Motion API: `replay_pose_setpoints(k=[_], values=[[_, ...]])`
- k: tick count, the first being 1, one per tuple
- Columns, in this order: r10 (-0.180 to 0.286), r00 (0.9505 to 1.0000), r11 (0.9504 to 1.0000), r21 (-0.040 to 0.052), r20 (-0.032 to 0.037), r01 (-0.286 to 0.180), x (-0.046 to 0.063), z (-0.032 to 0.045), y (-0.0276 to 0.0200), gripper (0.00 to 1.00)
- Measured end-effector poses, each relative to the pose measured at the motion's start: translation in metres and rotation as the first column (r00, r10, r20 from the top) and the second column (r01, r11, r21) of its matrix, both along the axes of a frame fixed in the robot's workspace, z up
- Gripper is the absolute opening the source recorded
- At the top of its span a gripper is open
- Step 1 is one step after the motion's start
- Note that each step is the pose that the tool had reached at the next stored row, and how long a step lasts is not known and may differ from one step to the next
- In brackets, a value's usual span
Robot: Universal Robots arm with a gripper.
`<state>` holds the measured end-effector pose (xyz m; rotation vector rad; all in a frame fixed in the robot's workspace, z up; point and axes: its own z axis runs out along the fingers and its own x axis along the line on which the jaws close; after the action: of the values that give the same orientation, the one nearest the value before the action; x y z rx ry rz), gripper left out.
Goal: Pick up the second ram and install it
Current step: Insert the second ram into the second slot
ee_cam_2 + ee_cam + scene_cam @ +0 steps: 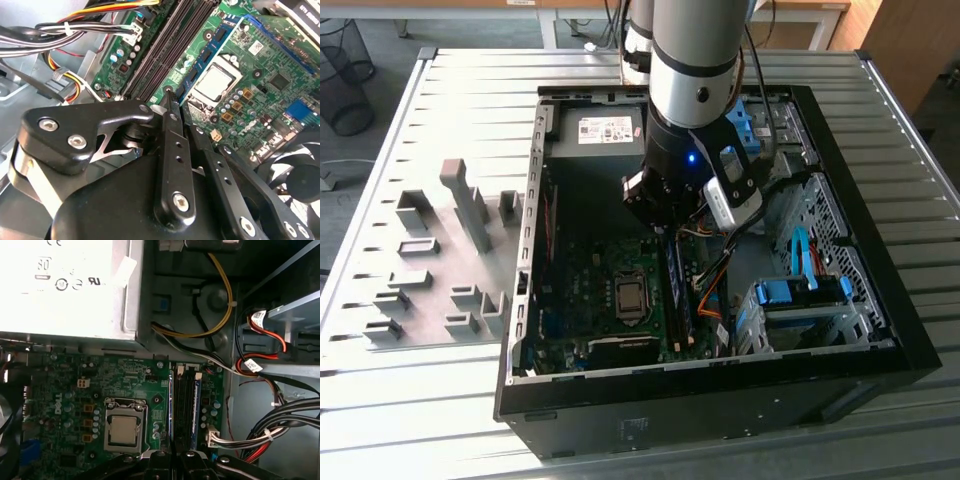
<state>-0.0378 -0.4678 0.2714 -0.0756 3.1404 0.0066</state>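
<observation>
The second ram [210, 50] is a blue stick with dark chips. It is held by the fingers above the board and lines up with the empty dark slots [167, 45] beside it. In the first wrist view the second ram [171, 405] runs down to the fingers. My gripper [169, 95] is shut, its black fingertips closed on one end of the stick. In the exterior view the gripper [670, 228] hangs inside the open computer case [880, 345], over the far end of the slots.
The processor socket [124, 429] lies beside the slots. On the slots' other side run bundled cables [280, 430]. The power supply [600, 130] fills the case's far end, and a blue drive cage [800, 295] is on the exterior view's right. Grey fixture blocks [470, 210] stand on the table.
</observation>
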Motion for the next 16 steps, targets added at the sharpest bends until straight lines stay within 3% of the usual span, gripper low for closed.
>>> replay_pose_setpoints(k=[4,16], values=[[-0.011,0.9999,0.9999,0.0000,0.0000,0.011,0.001,-0.0059,-0.0017,0.14],[-0.017,0.9999,0.9999,0.0001,-0.0021,0.017,0.007,-0.0144,-0.0042,0.14]])
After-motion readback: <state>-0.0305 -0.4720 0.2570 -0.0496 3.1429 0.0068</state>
